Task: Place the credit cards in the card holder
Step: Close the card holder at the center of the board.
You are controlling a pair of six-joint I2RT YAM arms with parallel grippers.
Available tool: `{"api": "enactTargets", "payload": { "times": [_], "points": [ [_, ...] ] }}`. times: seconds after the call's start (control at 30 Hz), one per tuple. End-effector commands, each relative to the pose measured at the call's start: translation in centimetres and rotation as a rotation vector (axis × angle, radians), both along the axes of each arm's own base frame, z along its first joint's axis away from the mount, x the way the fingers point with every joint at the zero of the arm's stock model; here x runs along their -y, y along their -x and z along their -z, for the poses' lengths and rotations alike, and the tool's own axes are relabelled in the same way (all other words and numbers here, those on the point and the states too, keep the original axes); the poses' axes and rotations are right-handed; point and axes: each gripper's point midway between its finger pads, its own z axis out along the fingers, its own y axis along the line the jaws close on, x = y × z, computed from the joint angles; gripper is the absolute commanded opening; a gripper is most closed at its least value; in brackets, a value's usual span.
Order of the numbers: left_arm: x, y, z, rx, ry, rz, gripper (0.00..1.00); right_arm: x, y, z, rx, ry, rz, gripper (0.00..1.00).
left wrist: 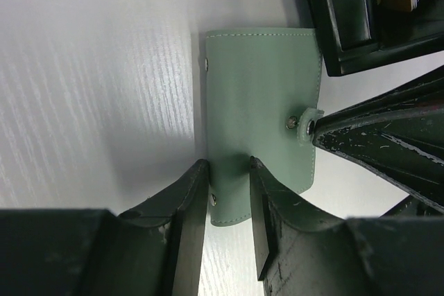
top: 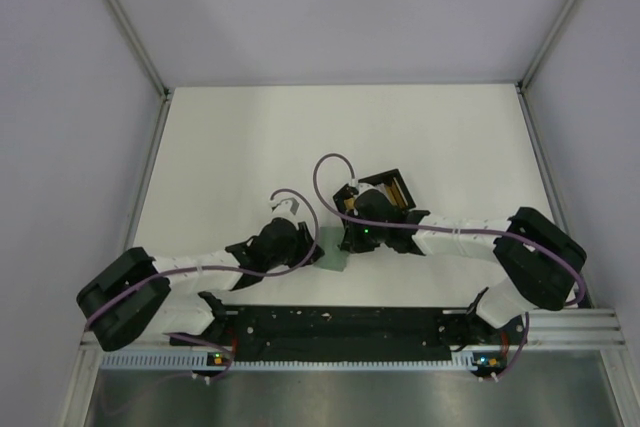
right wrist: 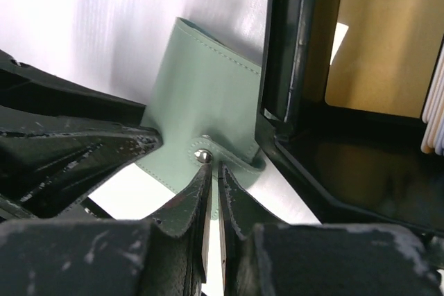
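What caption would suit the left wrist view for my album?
Left jaws press the green card holder onto the table while the right jaws pinch its snap tab, black box alongside.

The card holder [left wrist: 260, 102] is plain sage green with pale stitching and silver studs. Beside it, the box [right wrist: 291, 67] is black, yellow-orange inside, holding white credit cards [right wrist: 433, 112].
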Motion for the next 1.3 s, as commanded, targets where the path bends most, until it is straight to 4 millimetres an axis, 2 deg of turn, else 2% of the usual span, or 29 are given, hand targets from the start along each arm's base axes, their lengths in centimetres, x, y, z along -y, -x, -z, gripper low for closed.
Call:
{"api": "enactTargets", "payload": {
  "times": [0.0, 0.13, 0.4, 0.73, 0.93, 1.27],
  "points": [
    [-1.5, 1.9, 3.1, -0.080, -0.122, 0.048, 0.35, -1.6, -1.4, -2.1, 0.062, -0.057, -0.032, 0.07],
    [-1.6, 1.9, 3.2, -0.081, -0.128, 0.044, 0.35, -1.3, -1.6, -2.2, 0.072, -0.052, -0.024, 0.08],
    [-1.5, 1.9, 3.2, -0.078, -0.127, 0.054, 0.34, -1.1, -1.8, -1.1, 0.055, -0.019, -0.022, 0.07],
    [-1.3, 1.9, 3.2, -0.073, -0.132, 0.070, 0.33, -1.4, -2.1, -2.0, 0.072, -0.047, -0.039, 0.08],
    [-1.2, 1.9, 3.2, -0.073, -0.131, 0.076, 0.33, -2.2, -2.2, -2.8, 0.088, -0.093, -0.062, 0.08],
    [-1.1, 1.9, 3.2, -0.072, -0.131, 0.079, 0.32, -1.3, -2.9, -0.7, 0.053, -0.023, -0.018, 0.06]
  ]
}}
